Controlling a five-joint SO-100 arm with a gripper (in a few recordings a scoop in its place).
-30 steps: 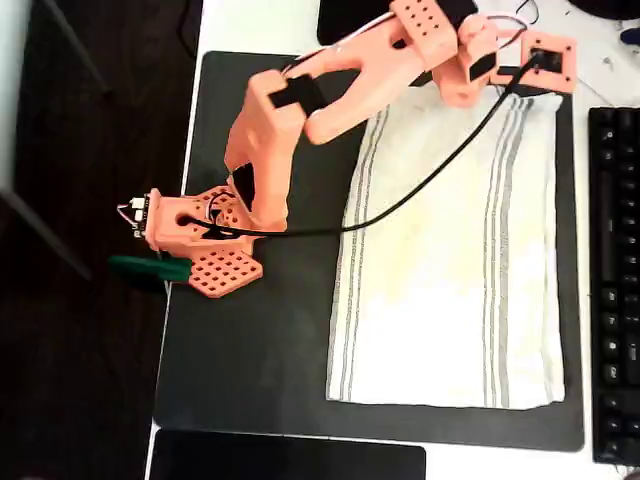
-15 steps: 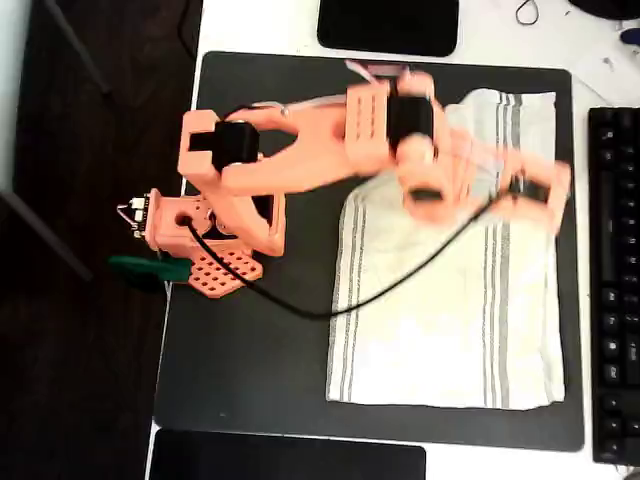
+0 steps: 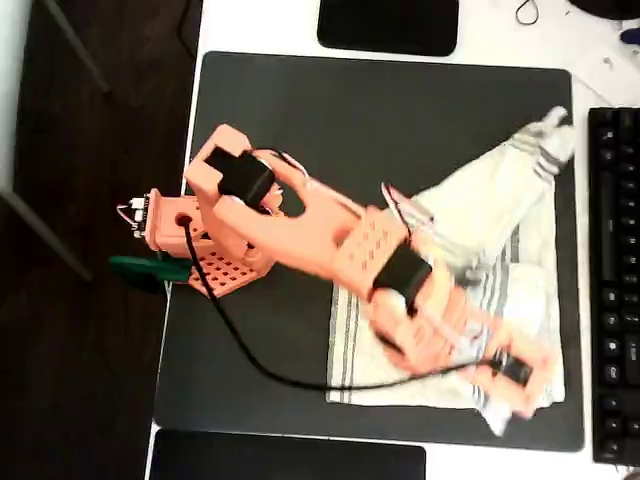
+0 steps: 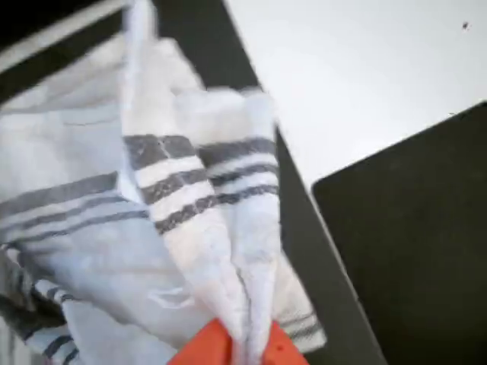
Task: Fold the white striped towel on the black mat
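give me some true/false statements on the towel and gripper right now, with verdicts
1. The gripper is shut on the towel. True.
2. The towel lies flat and spread. False: one end is dragged over the rest, bunched.
3. The towel is on the mat. True.
4. In the overhead view the gripper is at the mat's upper edge. False: it is near the lower right corner.
5. The towel is plain white. False: grey stripes.

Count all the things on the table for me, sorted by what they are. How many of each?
Towel: 1, the white striped towel, pinched by the gripper.
Big mat: 1, the black mat.
Small glossy black pads: 2, top and bottom.
Keyboard: 1.
Robot arm: 1.
Other things at the top right: 3, a round black thing, a blue thing and a thin black cable loop.
Total: at least 9.
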